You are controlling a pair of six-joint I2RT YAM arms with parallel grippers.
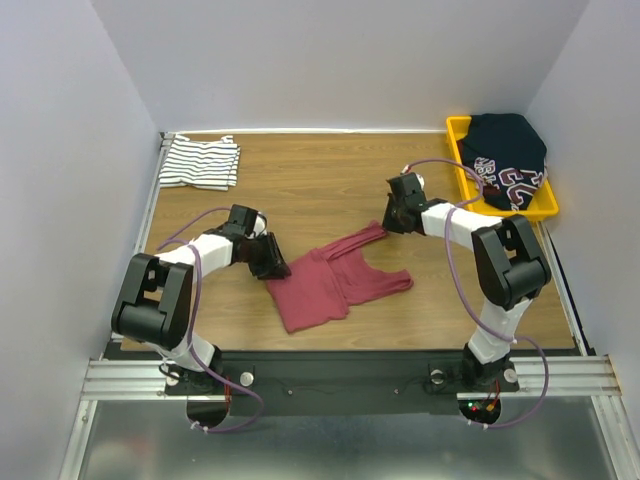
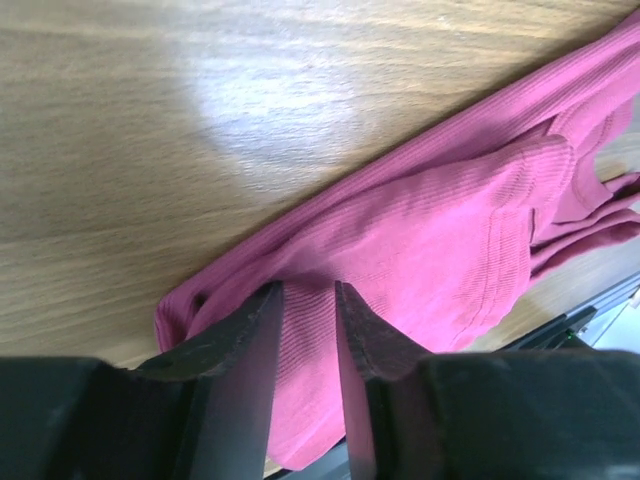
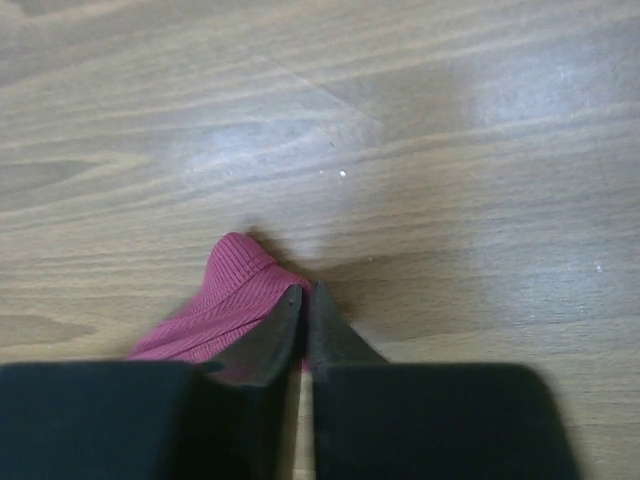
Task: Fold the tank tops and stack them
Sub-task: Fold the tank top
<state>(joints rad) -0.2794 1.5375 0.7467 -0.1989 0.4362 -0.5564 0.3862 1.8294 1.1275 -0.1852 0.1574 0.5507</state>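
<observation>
maroon red ribbed cloth tank top (image 1: pixel 335 280) lying rumpled on the wooden table (image 1: pixel 320 180), low in the centre of the top view, body toward the lower left, one strap stretched toward the upper right.

nearest, at the left edge of the cloth: left gripper (image 1: pixel 280 268), jaws parted, ribbed cloth showing in the gap in the left wrist view. cannot tell whether nipping the edge or only straddling it.

further up and right: right gripper (image 1: pixel 392 222), pressed together on the tip of the strap, cloth bunched beside the black fingers (image 3: pixel 265 345) in the lower middle of the right wrist view.

judged step: straightening the top after the first fold, body over toward the straps. to do it well, make sure of a firm bite on the left edge first. then draw both ends apart low over the wood, evenly, only until the ribs lie straight. no hard tug on the thin strap, likely to slip free or stretch. middle flap and second strap probably needing a smoothing pass afterwards.

further off, upper left of the frame: white tank top with thin dark stripes (image 1: pixel 200 162), looking already folded, well apart, a likely stacking spot.

upper right: yellow plastic tray (image 1: pixel 452 130) holding a dark navy cloth item with red and white lettering (image 1: pixel 505 150), likely another top waiting to be folded.
</observation>
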